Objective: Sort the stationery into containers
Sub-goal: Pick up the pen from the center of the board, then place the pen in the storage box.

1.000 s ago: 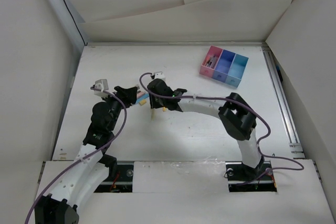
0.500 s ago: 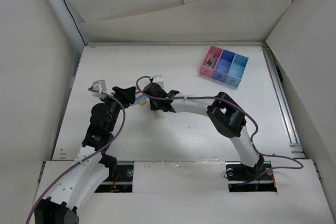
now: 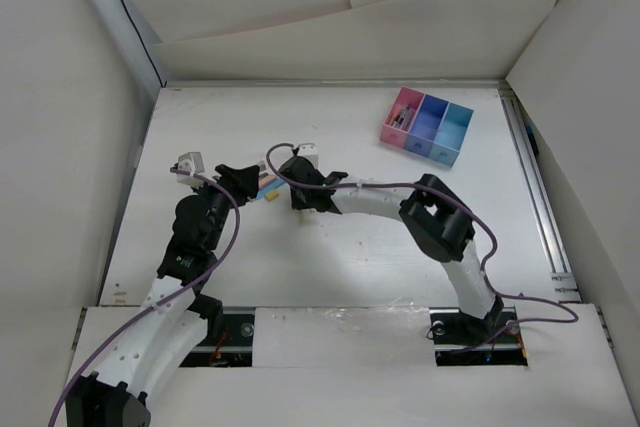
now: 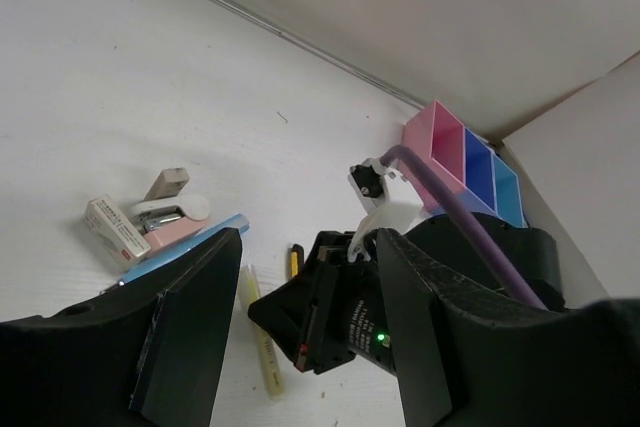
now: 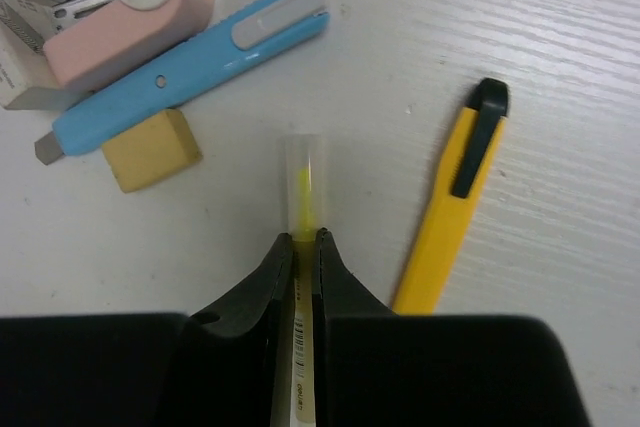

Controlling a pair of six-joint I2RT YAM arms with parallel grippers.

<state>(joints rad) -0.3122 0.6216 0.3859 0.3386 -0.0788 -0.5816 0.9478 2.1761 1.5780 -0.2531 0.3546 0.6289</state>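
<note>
While the left gripper (image 4: pixel 308 247) gapes empty, the right gripper (image 5: pixel 303 238) pinches the clear-capped yellow pen (image 5: pixel 302 179)

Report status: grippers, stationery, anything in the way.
Right gripper shut on yellow highlighter. Left gripper open, empty. Yellow cutter close beside, not touching.

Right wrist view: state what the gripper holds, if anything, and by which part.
The right gripper pinches the yellow highlighter by its barrel, just behind the clear cap, which sticks out past the fingertips.
</note>
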